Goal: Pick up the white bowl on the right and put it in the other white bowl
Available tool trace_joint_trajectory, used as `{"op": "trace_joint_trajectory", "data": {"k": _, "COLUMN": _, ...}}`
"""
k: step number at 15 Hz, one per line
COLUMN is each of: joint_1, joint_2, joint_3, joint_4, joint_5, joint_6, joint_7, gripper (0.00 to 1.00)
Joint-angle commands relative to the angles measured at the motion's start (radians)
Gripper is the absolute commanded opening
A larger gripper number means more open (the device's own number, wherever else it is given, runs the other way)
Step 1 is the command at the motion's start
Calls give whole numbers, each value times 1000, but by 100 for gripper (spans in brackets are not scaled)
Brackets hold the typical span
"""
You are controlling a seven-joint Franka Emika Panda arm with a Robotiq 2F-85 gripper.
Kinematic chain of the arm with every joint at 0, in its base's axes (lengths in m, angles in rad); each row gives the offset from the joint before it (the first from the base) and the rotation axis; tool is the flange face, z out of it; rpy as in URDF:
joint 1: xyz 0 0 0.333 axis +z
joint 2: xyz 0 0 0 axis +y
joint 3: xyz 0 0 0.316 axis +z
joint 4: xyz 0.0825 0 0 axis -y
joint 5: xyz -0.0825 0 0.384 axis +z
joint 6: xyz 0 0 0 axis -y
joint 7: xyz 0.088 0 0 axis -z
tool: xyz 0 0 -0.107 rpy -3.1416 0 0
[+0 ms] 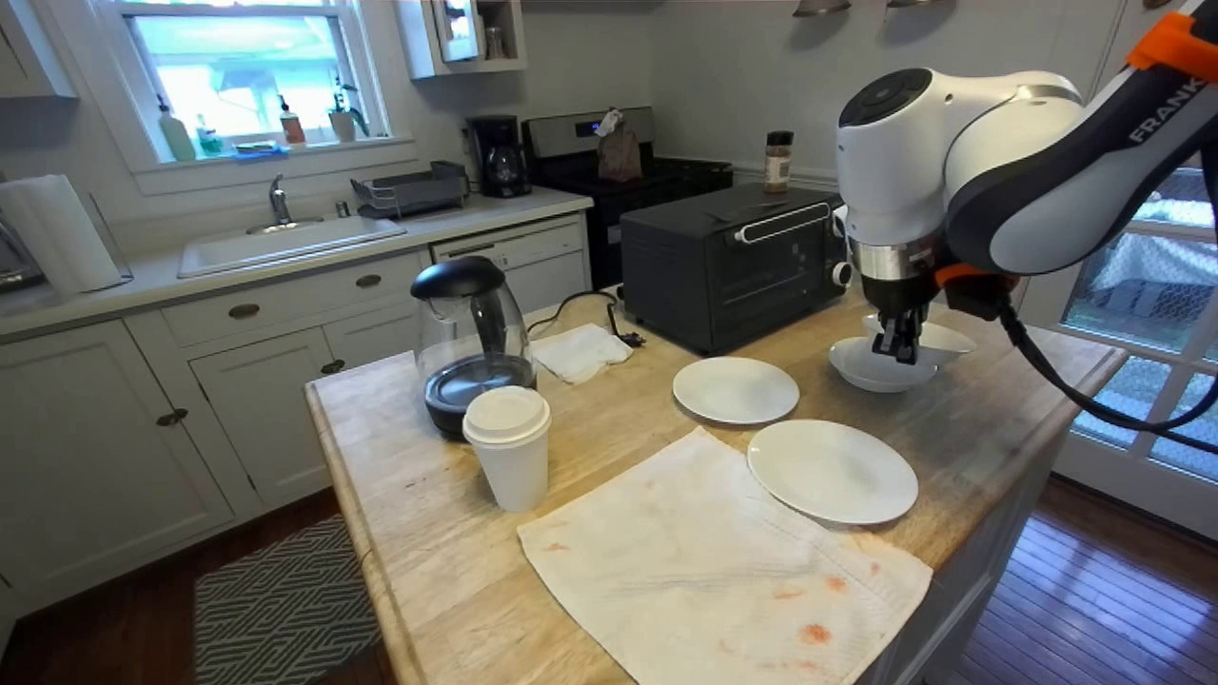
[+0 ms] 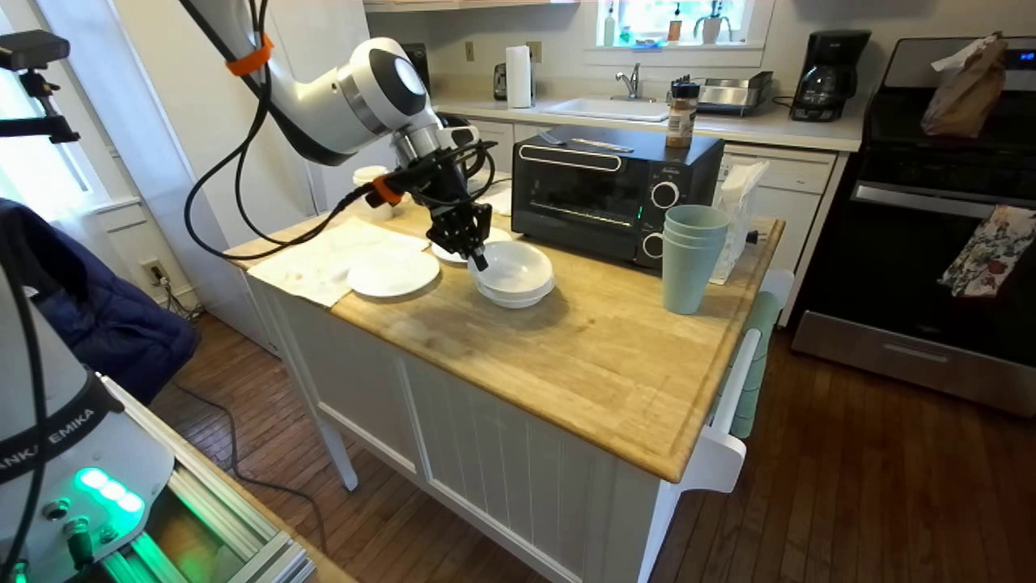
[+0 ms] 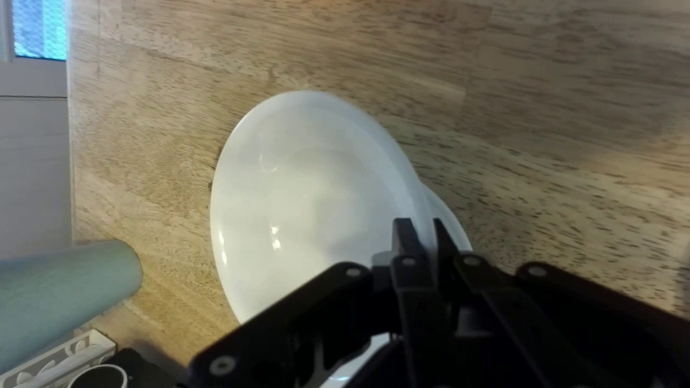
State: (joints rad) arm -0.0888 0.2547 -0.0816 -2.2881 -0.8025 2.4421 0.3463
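Two white bowls are together on the wooden island. The upper white bowl shows in both exterior views and in the wrist view. It is tilted and overlaps the lower white bowl, whose edge also shows under it. My gripper is at the upper bowl's rim, also seen in an exterior view. In the wrist view its fingers pinch that rim, one inside and one outside. Whether the two bowls touch I cannot tell. Much of the lower bowl is hidden.
Two white plates lie beside the bowls, near a stained cloth. A black toaster oven stands behind. Stacked green cups stand toward the island's end. A kettle and lidded paper cup stand farther off.
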Motion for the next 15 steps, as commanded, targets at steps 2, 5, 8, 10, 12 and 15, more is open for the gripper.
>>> {"op": "trace_joint_trajectory", "data": {"k": 2, "joint_1": 16, "joint_2": -1, "joint_3": -14, "joint_4": 4, "joint_5": 26, "joint_6": 31, "joint_7": -31, "gripper": 2}}
{"op": "trace_joint_trajectory", "data": {"k": 5, "joint_1": 23, "joint_2": 13, "joint_3": -18, "joint_4": 15, "joint_5": 10, "joint_6": 43, "joint_7": -19, "gripper": 2}}
{"op": "trace_joint_trajectory", "data": {"k": 8, "joint_1": 31, "joint_2": 31, "joint_3": -27, "joint_4": 27, "joint_5": -10, "joint_6": 40, "joint_7": -2, "gripper": 2}}
{"op": "trace_joint_trajectory", "data": {"k": 10, "joint_1": 34, "joint_2": 47, "joint_3": -36, "joint_4": 37, "joint_5": -19, "joint_6": 44, "joint_7": 3, "gripper": 2}}
{"op": "trace_joint_trajectory", "data": {"k": 12, "joint_1": 33, "joint_2": 55, "joint_3": -40, "joint_4": 40, "joint_5": -18, "joint_6": 53, "joint_7": -5, "gripper": 2}}
{"op": "trace_joint_trajectory", "data": {"k": 15, "joint_1": 33, "joint_2": 71, "joint_3": -46, "joint_4": 47, "joint_5": -19, "joint_6": 78, "joint_7": -9, "gripper": 2}}
